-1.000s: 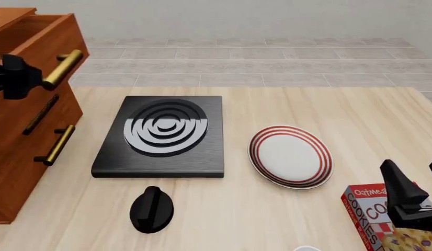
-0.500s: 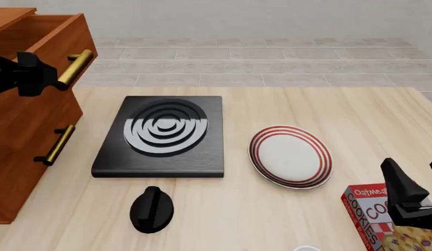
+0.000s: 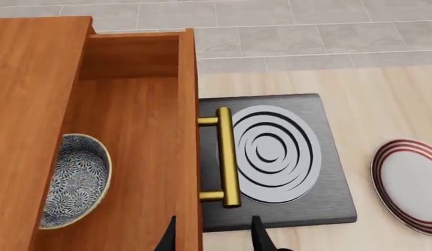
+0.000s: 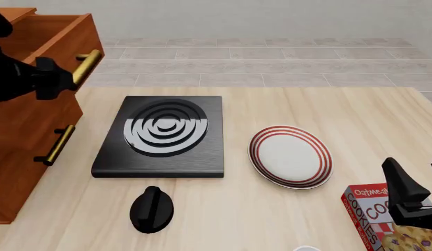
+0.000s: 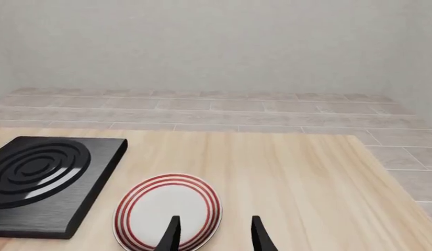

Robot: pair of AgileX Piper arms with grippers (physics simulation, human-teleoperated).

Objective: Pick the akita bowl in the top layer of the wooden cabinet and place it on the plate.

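Observation:
The wooden cabinet (image 4: 24, 136) stands at the table's left, and its top layer (image 3: 143, 157) is pulled out. Inside lies the akita bowl (image 3: 73, 180), blue-speckled, half hidden under the cabinet's top board; the front view does not show it. My left gripper (image 4: 55, 78) (image 3: 212, 241) is open, its fingertips just short of the drawer's brass handle (image 3: 226, 157), one on each side of the drawer front. On the table's right part rests the red-ringed plate (image 4: 291, 156) (image 5: 168, 209). Low at the right, my right gripper (image 4: 420, 180) (image 5: 212, 235) is open and holds nothing.
A black stove (image 4: 163, 133) with white rings lies between the cabinet and the plate. Near the table's front edge stands a black knob-shaped object (image 4: 151, 209). A cookies box (image 4: 380, 219) sits under my right gripper. Two lower drawers are shut.
The top drawer has slid further out to the right, and my left gripper has moved right with its handle. The right arm has stayed still.

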